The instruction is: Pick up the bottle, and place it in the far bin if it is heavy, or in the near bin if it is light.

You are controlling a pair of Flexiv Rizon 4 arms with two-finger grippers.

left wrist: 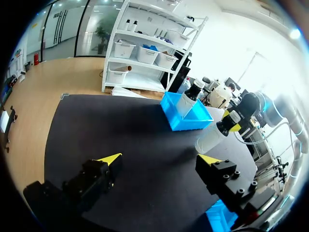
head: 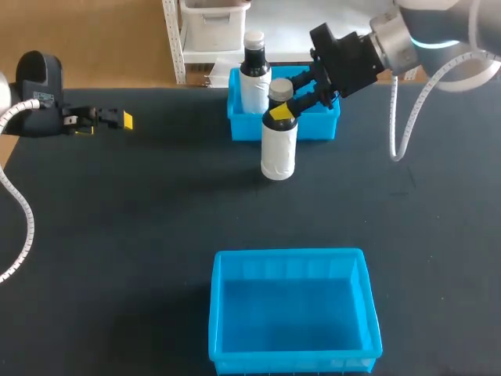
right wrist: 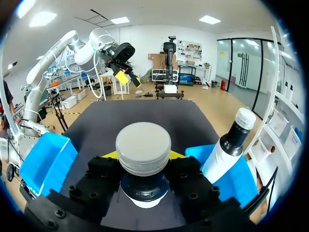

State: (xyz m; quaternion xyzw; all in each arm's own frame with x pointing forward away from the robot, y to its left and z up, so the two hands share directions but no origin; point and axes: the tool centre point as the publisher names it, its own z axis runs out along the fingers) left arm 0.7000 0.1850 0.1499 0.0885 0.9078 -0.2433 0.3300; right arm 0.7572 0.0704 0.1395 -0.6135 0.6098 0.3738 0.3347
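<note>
Just in front of the far bin stands the white bottle, upright, its dark neck pinched by the right tool. A second bottle stands inside that bin. The near bin lies well apart on the black tabletop. Off to the left, the left tool hangs with its fingers spread

left gripper spread wide | right gripper clamping bottle neck
</note>
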